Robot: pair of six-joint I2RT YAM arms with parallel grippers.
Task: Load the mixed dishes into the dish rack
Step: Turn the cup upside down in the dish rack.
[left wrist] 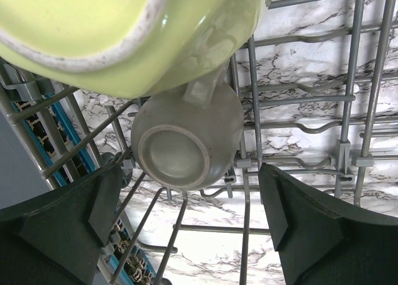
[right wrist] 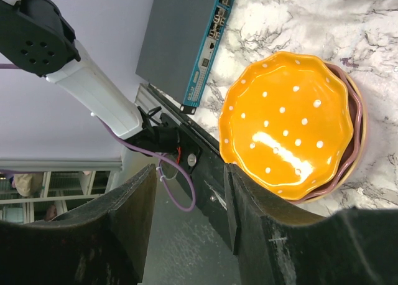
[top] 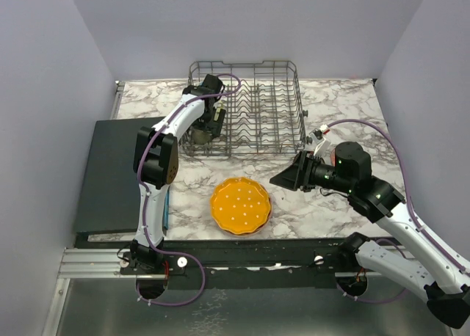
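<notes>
In front of the dish rack (top: pixel 299 108) sits the orange plate (top: pixel 240 205). It looks slippery and breakable, so pinch its rim. The left gripper (top: pixel 206 130) and right gripper (top: pixel 283 179) are both open and empty.

**Table** (top: pixel 345 105): on it you have the dish rack (top: pixel 246 108) at the far middle and the mat (top: pixel 110 174) along your left side.

**Plate stack** (top: pixel 240 205): in front of the rack, toward the near edge, just right of the mat. The top plate (right wrist: pixel 286 123) rests on the lower plates (right wrist: pixel 359 129).

**Mug** (left wrist: pixel 186 139): inside the rack's left end, upside down. A second cup (left wrist: pixel 124 36) lies against it.

**Left gripper** (top: pixel 204 133): at the rack's left end, with the mug between its fingers and untouched.

**Right gripper** (top: pixel 285 178): right of the stack and apart from it.
</notes>
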